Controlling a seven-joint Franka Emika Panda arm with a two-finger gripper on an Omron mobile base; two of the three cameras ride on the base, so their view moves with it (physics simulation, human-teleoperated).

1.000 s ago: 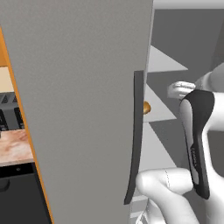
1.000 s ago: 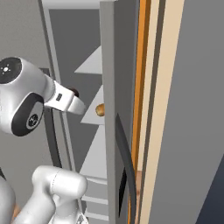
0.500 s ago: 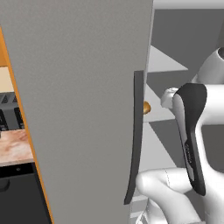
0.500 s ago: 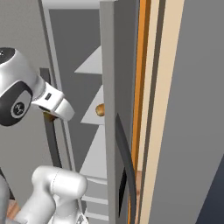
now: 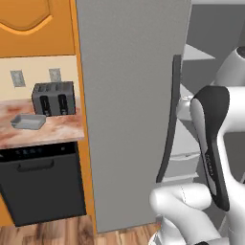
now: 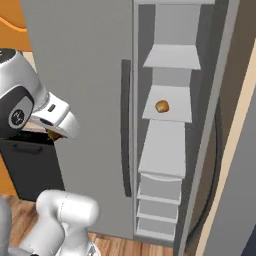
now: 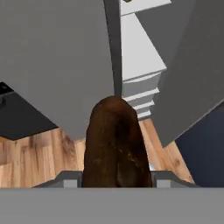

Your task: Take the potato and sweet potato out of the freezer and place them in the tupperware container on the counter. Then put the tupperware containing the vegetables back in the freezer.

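The dark reddish-brown sweet potato (image 7: 116, 144) stands between my fingers in the hand view, and my gripper (image 7: 116, 176) is shut on it. From the right base view, the gripper (image 6: 59, 131) hangs in front of the freezer door (image 6: 85, 75), with a bit of sweet potato (image 6: 53, 134) showing under it. The tan potato (image 6: 161, 106) lies on a middle shelf of the open freezer. The grey tupperware container (image 5: 28, 121) sits on the marbled counter (image 5: 57, 133), left of the freezer door (image 5: 129, 95).
A dark toaster (image 5: 53, 98) stands behind the tupperware. A black dishwasher (image 5: 43, 184) sits under the counter. The door's long dark handle (image 6: 126, 125) runs beside the shelves, with grey drawers (image 6: 159, 187) below. Wood floor (image 7: 39, 159) lies under the hand.
Both base views have shifted, so the camera has moved and now takes in the counter and the shelves. My hand has swung left, away from the shelves, with the sweet potato in it.
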